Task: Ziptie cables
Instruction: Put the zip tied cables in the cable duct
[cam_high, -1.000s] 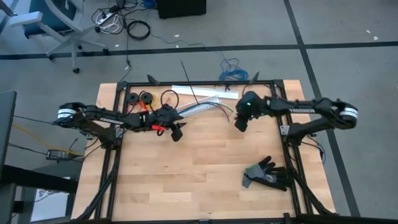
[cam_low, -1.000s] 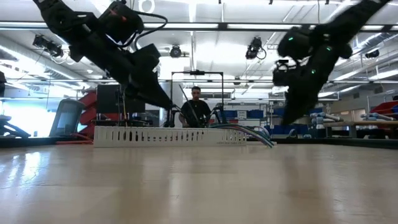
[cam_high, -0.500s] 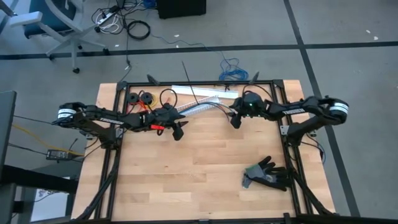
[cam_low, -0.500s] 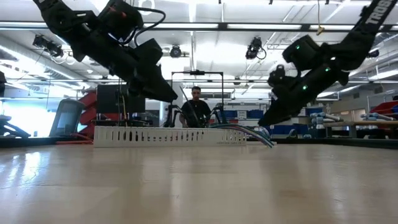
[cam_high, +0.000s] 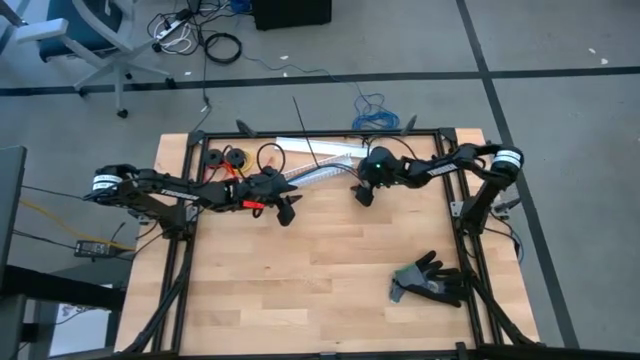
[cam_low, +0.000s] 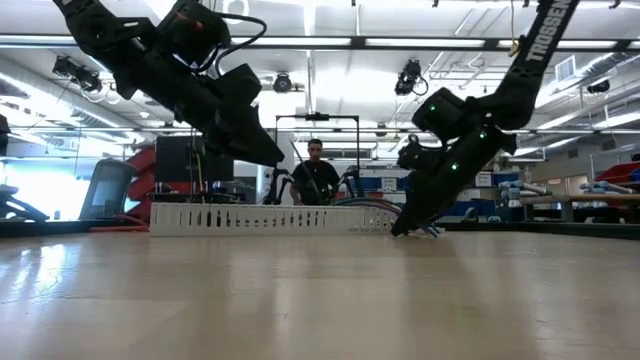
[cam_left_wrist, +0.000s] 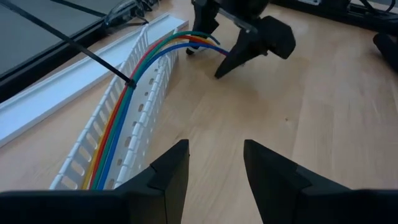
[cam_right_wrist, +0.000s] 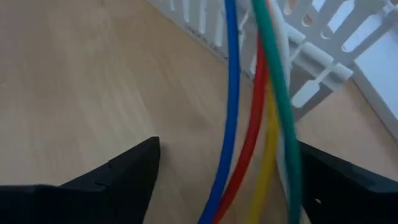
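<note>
The cables (cam_left_wrist: 122, 116), blue, green, red and yellow, lie along the channel of a white slotted duct (cam_left_wrist: 144, 118) at the table's far side. Their free ends (cam_right_wrist: 258, 93) stick out past the duct's right end. The ziptie (cam_left_wrist: 74, 46), a thin black strap, meets the bundle partway along the duct and runs off toward the far edge (cam_high: 305, 135). My right gripper (cam_right_wrist: 227, 146) is open and slants down, a finger on either side of the free ends (cam_high: 360, 193). My left gripper (cam_left_wrist: 214, 165) hovers open beside the duct (cam_high: 285, 210), nothing between its fingers.
A white flat strip (cam_high: 312, 146) lies behind the duct. Two black spools (cam_high: 222, 158) and an orange wire loop (cam_high: 270, 155) sit at the far left. A black glove (cam_high: 430, 280) lies near the right rail. A person (cam_low: 315, 175) stands beyond the table.
My right gripper has moved toward the table's left edge and down, tipping its fingers lower, until it stands at the cables' free ends by the duct's right end. The cables, duct and ziptie have stayed where they were.
</note>
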